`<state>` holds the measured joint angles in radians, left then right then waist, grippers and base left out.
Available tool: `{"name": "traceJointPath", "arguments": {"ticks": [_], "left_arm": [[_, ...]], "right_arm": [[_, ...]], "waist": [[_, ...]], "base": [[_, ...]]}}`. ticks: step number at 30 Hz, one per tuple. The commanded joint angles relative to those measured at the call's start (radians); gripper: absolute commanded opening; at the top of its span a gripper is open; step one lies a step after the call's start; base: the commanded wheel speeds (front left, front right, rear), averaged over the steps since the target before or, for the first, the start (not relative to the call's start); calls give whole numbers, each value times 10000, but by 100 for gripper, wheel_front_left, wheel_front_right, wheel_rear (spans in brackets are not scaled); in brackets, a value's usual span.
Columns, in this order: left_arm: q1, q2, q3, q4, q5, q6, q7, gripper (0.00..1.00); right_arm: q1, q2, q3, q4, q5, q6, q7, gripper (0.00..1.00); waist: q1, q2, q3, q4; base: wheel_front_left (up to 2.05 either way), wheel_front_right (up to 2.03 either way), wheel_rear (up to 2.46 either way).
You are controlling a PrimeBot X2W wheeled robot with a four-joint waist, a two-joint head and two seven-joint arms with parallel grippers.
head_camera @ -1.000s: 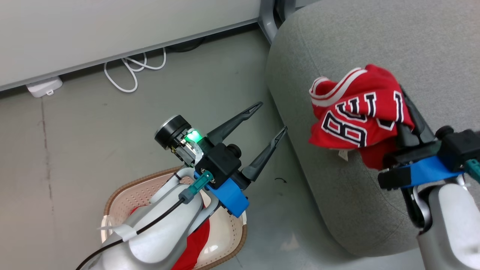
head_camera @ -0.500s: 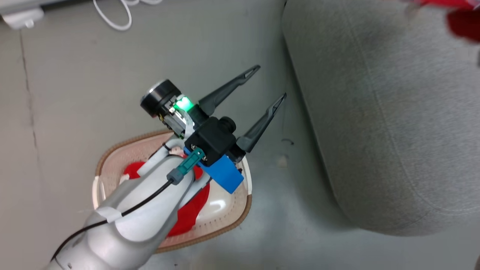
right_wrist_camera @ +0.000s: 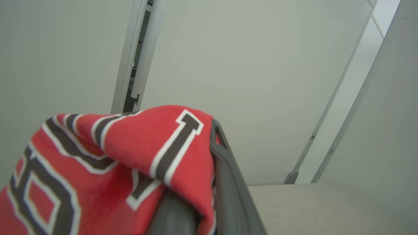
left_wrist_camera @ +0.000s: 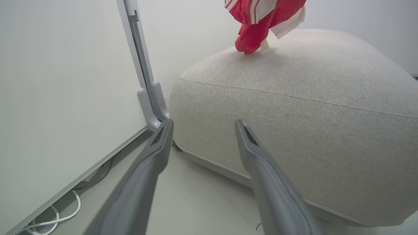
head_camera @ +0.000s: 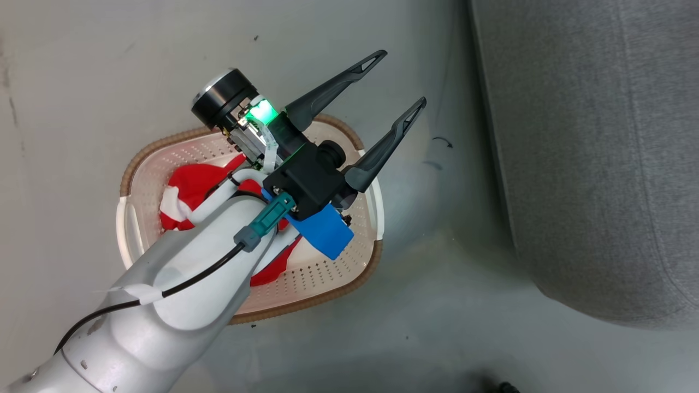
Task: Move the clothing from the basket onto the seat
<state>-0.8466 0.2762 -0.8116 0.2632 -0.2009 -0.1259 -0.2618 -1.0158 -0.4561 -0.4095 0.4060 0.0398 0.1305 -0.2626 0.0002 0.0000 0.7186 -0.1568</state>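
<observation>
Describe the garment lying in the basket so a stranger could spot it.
Beside the big grey seat, a cream perforated basket stands on the floor. In it lies a crumpled red garment with white trim, showing no lettering, unlike the jersey.

Red piece [head_camera: 191,185] lies in basket [head_camera: 322,273]; jersey [left_wrist_camera: 258,23] hangs over seat [left_wrist_camera: 294,114].

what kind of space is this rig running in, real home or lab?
Likely a lab or office bay staged like a home: bare grey floor, a pale partition panel on a grey foot, one grey seat, and a laundry basket on the floor.
</observation>
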Motion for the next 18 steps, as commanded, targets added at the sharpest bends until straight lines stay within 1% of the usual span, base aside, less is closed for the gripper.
{"name": "traceJointPath", "arguments": {"ticks": [1, 5, 7, 12, 18], "left_arm": [[-188, 48, 19, -55, 82, -55, -48, 100], [-242, 61, 7, -95, 84, -52, -48, 100], [-231, 85, 15, -97, 77, -38, -48, 100], [-213, 49, 72, -102, 43, -39, -48, 100], [-83, 85, 125, -118, 62, -40, -48, 100]], "right_arm": [[71, -35, -95, 160, 45, 5, -36, 0], [453, 267, -441, 785, 67, 3, -36, 0], [647, 562, -587, 1043, 157, 5, -36, 0], [1380, 1065, -969, 1645, 175, 3, -36, 0], [1970, 1287, -1430, 2355, 215, 5, -36, 0]], "waist": [[-2, 0, 165, 76], [-2, 0, 270, 95], [-2, 0, 279, 84], [-2, 0, 228, 91], [-2, 0, 87, 124]], "base": [[0, 0, 0], [0, 0, 0], [0, 0, 0], [0, 0, 0], [0, 0, 0]]}}
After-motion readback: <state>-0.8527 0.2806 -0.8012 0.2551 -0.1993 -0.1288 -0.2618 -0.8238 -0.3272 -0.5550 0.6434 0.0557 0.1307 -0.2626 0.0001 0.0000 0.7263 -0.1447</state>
